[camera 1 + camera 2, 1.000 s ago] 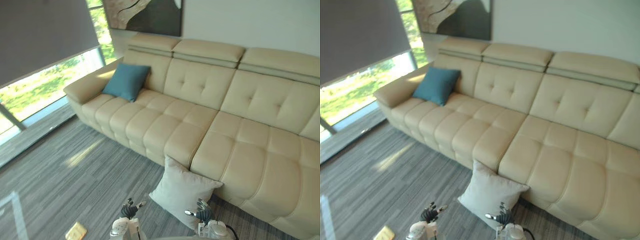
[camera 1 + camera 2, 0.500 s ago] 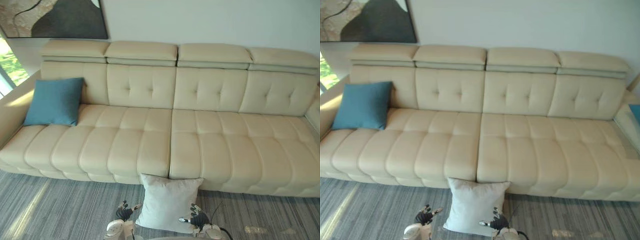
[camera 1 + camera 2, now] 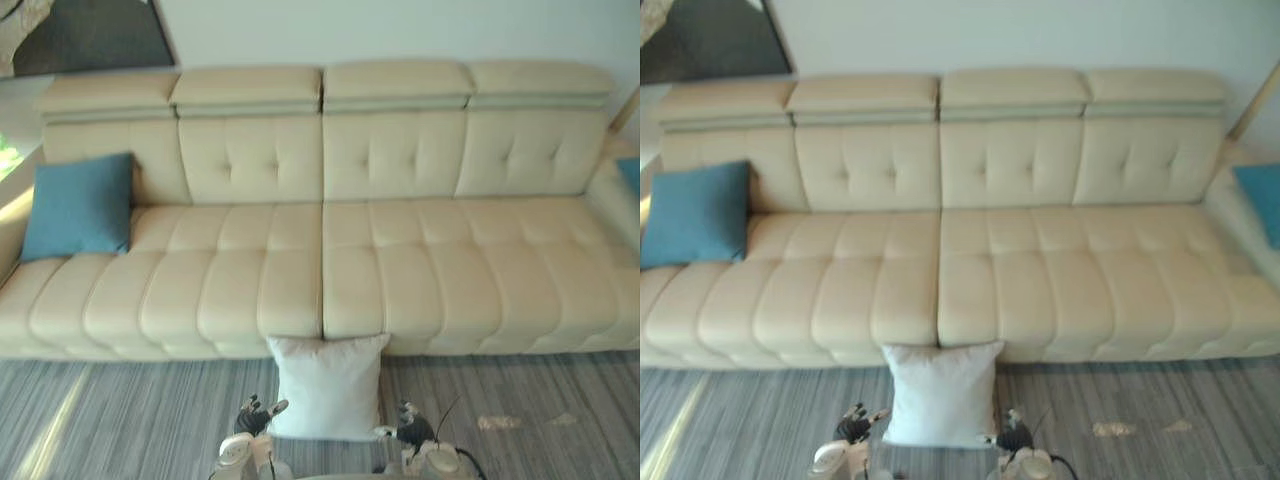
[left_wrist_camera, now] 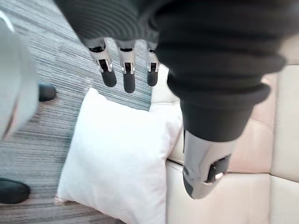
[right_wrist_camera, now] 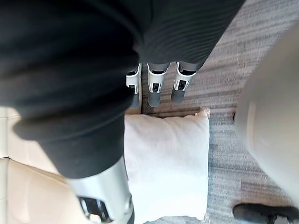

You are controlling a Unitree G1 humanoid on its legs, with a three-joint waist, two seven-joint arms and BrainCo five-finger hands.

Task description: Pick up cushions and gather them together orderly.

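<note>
Tutor: Whole view has shifted since the earlier frame. The camera has swung rightwards along the sofa point(image 3: 400, 270), which brings a second blue cushion point(image 3: 1262, 200) further in at the right edge. The cushions themselves lie where they did.

Student: How far along is the task?

Tutor: At its start, judging by the layout. Three cushions sit well apart. One blue cushion point(image 3: 78, 205) leans on the backrest at the left of the frame, and the second blue cushion rests at the sofa's far right end. The white cushion point(image 3: 327, 385) stands upright on the grey carpet point(image 3: 130, 420) at lower centre, against the sofa's front. None is gathered yet, so all the picking up and ordering remains to be done.

Student: Where are the hands relative to the white cushion?

Tutor: Left hand point(image 3: 253, 415) and right hand point(image 3: 408, 428) appear at the bottom edge, one beside each lower corner of the white cushion, near it but apart from it. In each wrist view the fingers point(image 4: 124, 70) are straight with the thumb spread, and they hold nothing. The white cushion lies just past the fingertips. It is the nearest of the three and probably the first to grasp.
</note>
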